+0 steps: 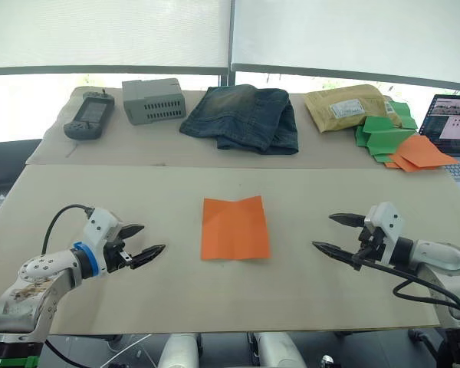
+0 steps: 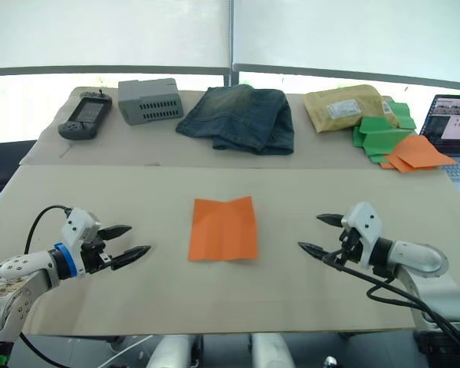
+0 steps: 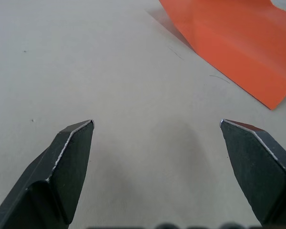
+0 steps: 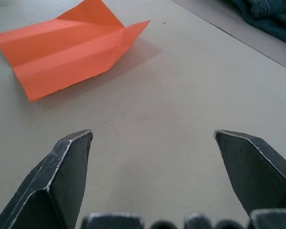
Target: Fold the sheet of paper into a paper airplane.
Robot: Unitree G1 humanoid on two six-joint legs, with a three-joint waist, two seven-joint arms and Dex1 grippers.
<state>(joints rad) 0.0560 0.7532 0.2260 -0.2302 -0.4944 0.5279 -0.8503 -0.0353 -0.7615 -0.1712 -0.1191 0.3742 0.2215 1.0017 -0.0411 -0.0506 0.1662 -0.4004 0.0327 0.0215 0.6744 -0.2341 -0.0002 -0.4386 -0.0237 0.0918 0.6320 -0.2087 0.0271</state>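
The orange sheet of paper (image 1: pixel 234 228) lies flat in the middle of the near table, roughly square, with a centre crease running front to back. My left gripper (image 1: pixel 142 241) rests low over the table to the paper's left, open and empty, pointing toward it. My right gripper (image 1: pixel 337 233) sits to the paper's right, also open with nothing between its fingers. The left wrist view has the paper's corner (image 3: pixel 238 43) beyond the spread fingertips. In the right wrist view the creased sheet (image 4: pixel 69 45) lies a short way past the tips.
On the far table lie a black handheld device (image 1: pixel 89 116), a grey box (image 1: pixel 153 100), folded jeans (image 1: pixel 245 116), a tan padded envelope (image 1: pixel 349 106) and a pile of green and orange papers (image 1: pixel 402 142). A laptop (image 1: pixel 454 130) stands at the far right.
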